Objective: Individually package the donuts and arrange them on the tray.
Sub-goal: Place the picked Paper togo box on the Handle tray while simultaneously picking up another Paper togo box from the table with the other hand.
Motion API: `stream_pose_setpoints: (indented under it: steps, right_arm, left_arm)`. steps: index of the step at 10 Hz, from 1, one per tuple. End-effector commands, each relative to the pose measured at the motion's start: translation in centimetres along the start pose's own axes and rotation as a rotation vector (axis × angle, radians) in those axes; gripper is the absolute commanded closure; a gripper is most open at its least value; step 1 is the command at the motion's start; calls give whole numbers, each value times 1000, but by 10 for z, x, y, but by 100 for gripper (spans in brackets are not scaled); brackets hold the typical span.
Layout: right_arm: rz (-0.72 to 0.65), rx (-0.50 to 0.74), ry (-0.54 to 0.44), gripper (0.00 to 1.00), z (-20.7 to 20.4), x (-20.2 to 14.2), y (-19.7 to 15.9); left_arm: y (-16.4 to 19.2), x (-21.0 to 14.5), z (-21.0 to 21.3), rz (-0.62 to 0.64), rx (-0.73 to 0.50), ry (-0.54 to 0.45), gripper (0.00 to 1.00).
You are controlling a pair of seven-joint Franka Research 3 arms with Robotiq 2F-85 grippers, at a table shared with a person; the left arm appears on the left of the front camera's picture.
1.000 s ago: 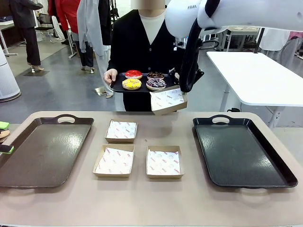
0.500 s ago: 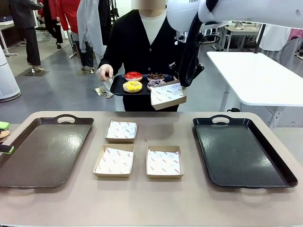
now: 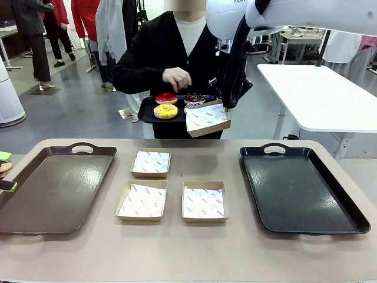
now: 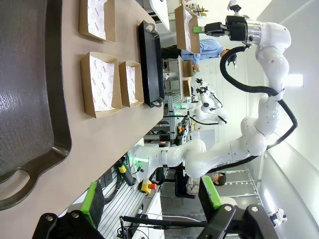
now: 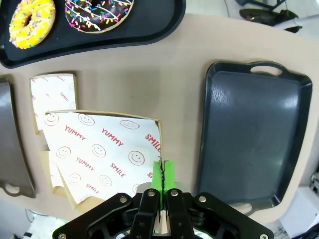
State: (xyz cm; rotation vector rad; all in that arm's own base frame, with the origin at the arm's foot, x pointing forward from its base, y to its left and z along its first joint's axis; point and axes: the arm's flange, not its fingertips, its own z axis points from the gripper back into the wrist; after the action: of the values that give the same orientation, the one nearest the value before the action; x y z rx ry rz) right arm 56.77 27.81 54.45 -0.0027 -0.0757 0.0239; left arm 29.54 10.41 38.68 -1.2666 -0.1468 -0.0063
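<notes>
A person across the table holds a small black tray (image 3: 147, 113) with the donuts: red (image 3: 166, 98), yellow (image 3: 165, 111) and chocolate sprinkled (image 3: 194, 97). Their other hand (image 3: 177, 78) hovers over them. My right gripper (image 3: 222, 106) is shut on the edge of a paper-lined box (image 3: 206, 118), held tilted in the air at the tray's right end. In the right wrist view, the right gripper (image 5: 160, 179) pinches the box (image 5: 99, 149) wall, below the yellow donut (image 5: 31, 22) and a dark drizzled donut (image 5: 97, 12). My left gripper (image 4: 149, 199) is open at the table's left edge.
Three empty paper-lined boxes (image 3: 151, 163) (image 3: 142, 201) (image 3: 202, 203) sit mid-table. A brown tray (image 3: 56, 188) lies on the left and a black tray (image 3: 300, 188) on the right, both bare. A white table (image 3: 324, 94) stands behind on the right.
The person's free hand left the small tray's left edge and rose over the donuts. The tray shifted slightly. My right gripper kept the box almost still.
</notes>
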Motion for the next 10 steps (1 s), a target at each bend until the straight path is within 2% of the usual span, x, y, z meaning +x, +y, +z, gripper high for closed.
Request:
stream_pose_setpoints:
  steps: [1, 10]
  right_arm:
    - [-2, -8, 3, 100, 0, -4, -4]
    - [-2, -8, 3, 100, 0, -4, -4]
  left_arm:
    - [-2, -1, 0, -5, -8, 4, 0]
    - [-2, -1, 0, -5, -8, 4, 0]
